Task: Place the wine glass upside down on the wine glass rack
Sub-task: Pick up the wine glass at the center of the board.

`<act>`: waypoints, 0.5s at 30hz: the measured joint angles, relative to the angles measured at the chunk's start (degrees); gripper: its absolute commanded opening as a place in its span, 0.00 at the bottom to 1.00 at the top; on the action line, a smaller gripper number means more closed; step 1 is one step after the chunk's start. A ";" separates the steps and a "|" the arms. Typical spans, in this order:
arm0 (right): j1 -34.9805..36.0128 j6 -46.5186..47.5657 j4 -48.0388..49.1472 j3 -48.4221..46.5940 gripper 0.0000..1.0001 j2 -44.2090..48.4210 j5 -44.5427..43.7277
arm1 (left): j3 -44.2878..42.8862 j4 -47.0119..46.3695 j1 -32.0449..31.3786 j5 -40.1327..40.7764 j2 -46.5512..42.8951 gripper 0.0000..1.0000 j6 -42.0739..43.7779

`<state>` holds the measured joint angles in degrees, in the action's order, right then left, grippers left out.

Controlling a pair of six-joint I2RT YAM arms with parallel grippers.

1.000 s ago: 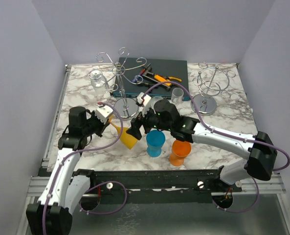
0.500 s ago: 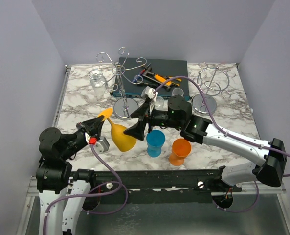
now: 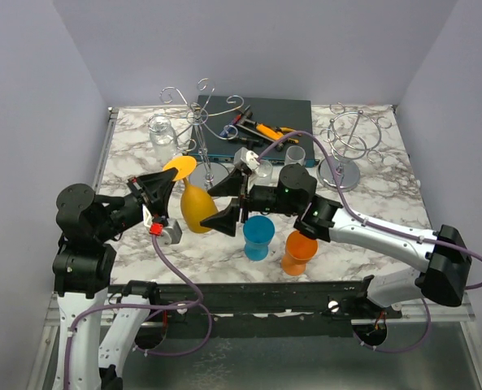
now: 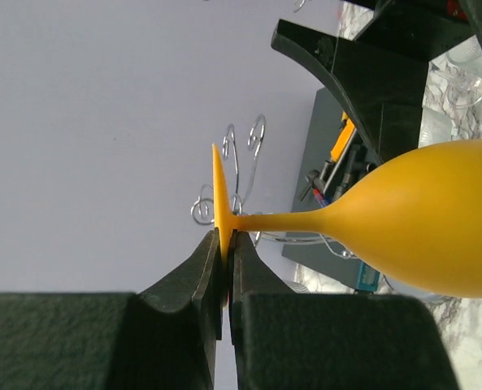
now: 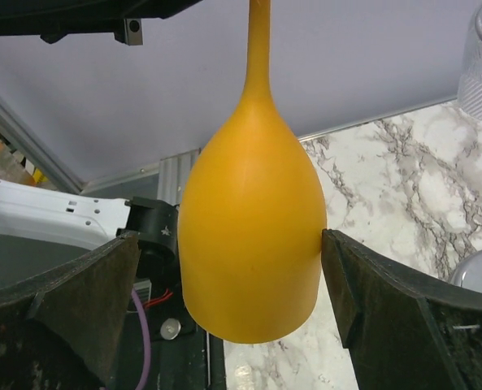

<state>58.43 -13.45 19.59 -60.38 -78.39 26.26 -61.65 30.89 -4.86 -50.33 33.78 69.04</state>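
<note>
Table: the marble table [image 3: 135,162] is carrying everything, with a dark flat case [image 3: 293,114] lying along its far edge.
Racks: a wire wine glass rack [image 3: 204,122] is standing left of centre, in front of the case. A second rack [image 3: 346,146] is standing at the far right.
Right gripper: the right gripper [image 3: 227,203] is sitting with its fingers spread wide, one on each side of the bowl. One pad seems to be grazing the bowl, though the wrist view is not making that certain.
Left gripper: the left gripper [image 4: 224,244] is pinching the edge of the foot, its fingers pressed together on it.
Wine glass: the yellow wine glass [image 3: 193,207] is being held off the table just in front of the rack's base, foot uppermost and mouth pointing down.
Cups: a blue cup [image 3: 258,237] and an orange cup [image 3: 299,252] are standing side by side near the front edge, right of the glass.
Clear glass: a clear glass [image 3: 161,134] is hanging upside down from the rack's left side.
</note>
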 measured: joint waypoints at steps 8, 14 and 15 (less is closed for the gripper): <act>-0.02 0.61 5.31 0.74 1.00 -3.04 -0.09 | -3.98 -0.68 0.02 -5.29 3.23 0.02 2.47; 0.02 1.09 7.78 1.31 0.99 -4.61 -0.09 | -5.49 -2.40 0.02 -8.26 3.52 0.03 3.26; 0.02 1.11 8.02 1.33 0.96 -4.61 -0.13 | -5.49 -2.49 0.04 -8.50 3.52 0.03 3.30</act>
<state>58.46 -12.34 27.62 -59.05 -83.00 26.13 -67.13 28.40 -4.82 -58.83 37.30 72.34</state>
